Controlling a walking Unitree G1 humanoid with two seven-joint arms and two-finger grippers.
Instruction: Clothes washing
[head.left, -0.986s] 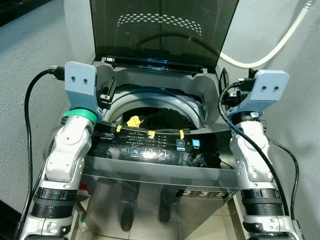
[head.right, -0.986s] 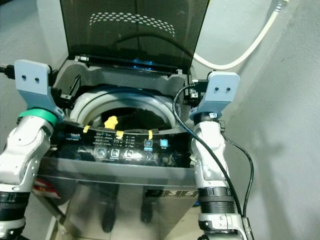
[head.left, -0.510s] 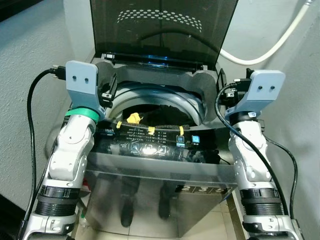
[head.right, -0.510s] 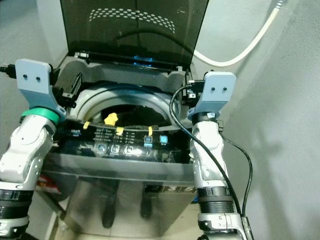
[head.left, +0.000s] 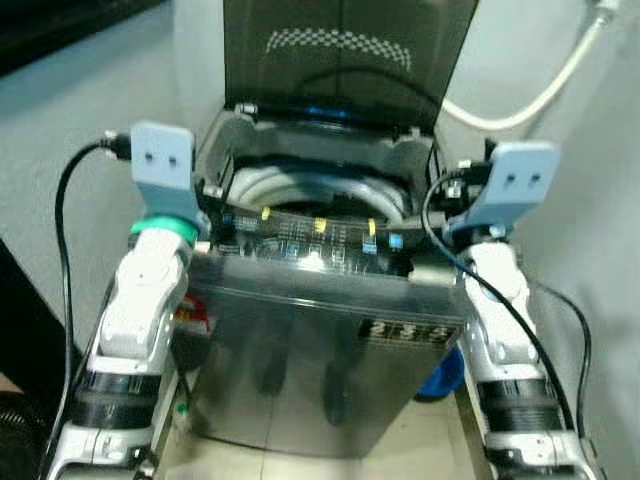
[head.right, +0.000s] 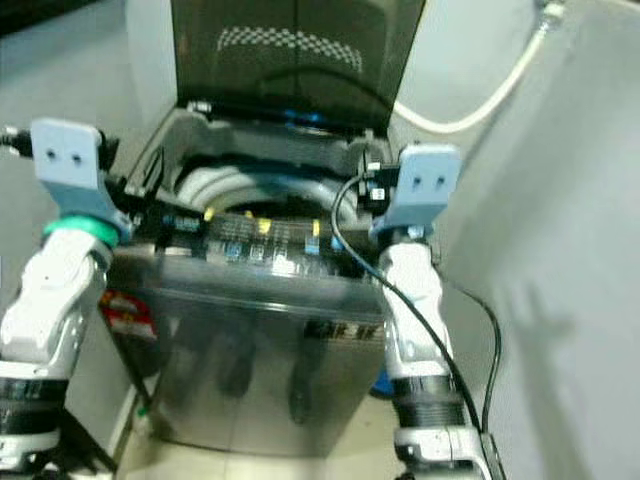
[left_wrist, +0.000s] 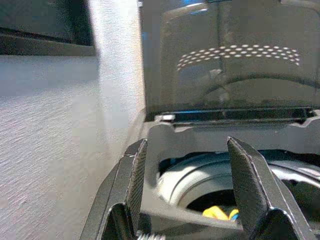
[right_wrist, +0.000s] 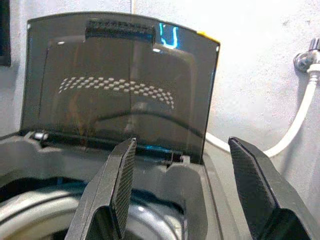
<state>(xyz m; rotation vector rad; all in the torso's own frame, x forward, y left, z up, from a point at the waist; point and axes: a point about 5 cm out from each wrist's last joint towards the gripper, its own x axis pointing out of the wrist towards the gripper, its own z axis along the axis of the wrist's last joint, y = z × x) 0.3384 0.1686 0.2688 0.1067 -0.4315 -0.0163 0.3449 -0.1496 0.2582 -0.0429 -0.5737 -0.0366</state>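
A top-loading washing machine (head.left: 320, 340) stands in the middle of the head views with its dark tinted lid (head.left: 345, 60) raised upright at the top of the frame, and the pale drum rim (head.left: 300, 190) shows just below it, behind the control panel (head.left: 315, 235) with its small yellow tabs and a lit blue button. Deep in the drum, at the bottom centre of the left wrist view, a dark load with a scrap of yellow clothes (left_wrist: 220, 213) can be made out, so the laundry seems to be already inside. The left pincer (left_wrist: 192, 190) is held up at the left side of the machine's opening, its two black fingers spread wide with nothing between them; the right pincer (right_wrist: 190, 190) is raised at the right side, likewise spread wide and empty, looking toward the lid and the white hose (right_wrist: 295, 125) on the wall at the right of that frame. Judging from this, loading looks finished and the step in hand is closing up and starting the wash: the next move calls for one pincer to reach up to the lid's top edge and bring it down gently, then a fingertip press on the panel
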